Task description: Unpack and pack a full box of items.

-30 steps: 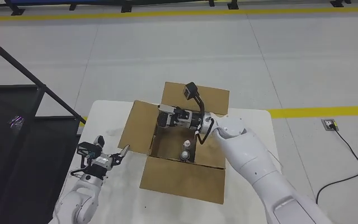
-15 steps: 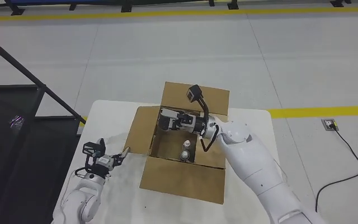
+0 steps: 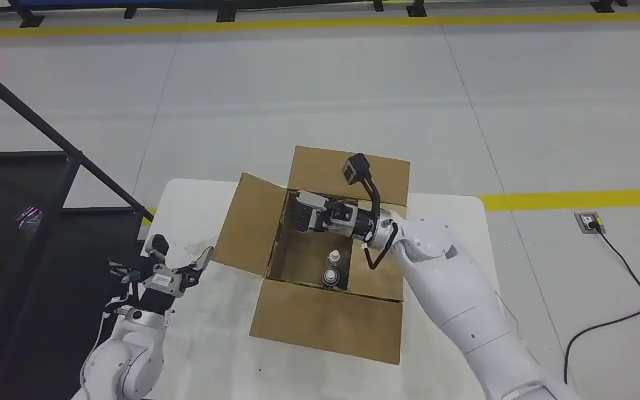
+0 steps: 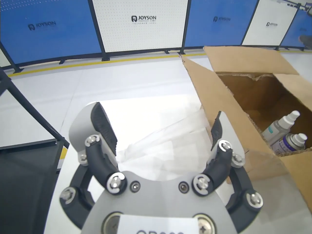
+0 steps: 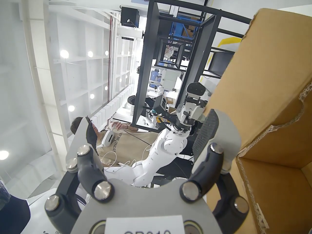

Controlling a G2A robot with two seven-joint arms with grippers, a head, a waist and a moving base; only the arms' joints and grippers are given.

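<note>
An open cardboard box [image 3: 325, 320] stands in the middle of the white table [image 3: 450, 330]. Inside it are a spray bottle [image 4: 282, 124] and a white-capped can [image 4: 291, 142]; a white-capped bottle [image 3: 330, 270] shows from above. My right gripper [image 3: 303, 212] is over the box's far left inner corner, open and holding nothing; in its wrist view the gripper [image 5: 148, 132] has one finger [image 5: 209, 132] close beside the cardboard wall [image 5: 268, 86]. My left gripper [image 4: 159, 125] [image 3: 185, 258] hovers open over the table left of the box, above a crumpled clear plastic sheet [image 4: 158, 144].
The box's left flap [image 3: 245, 225] stands raised between my two grippers, and its near flap [image 3: 325, 325] is folded outward above the table. A black frame [image 3: 60, 250] borders the table's left edge. The floor beyond has yellow lines.
My left arm has drawn back to the left, away from the box's left flap. My right gripper has shifted slightly to the right above the box.
</note>
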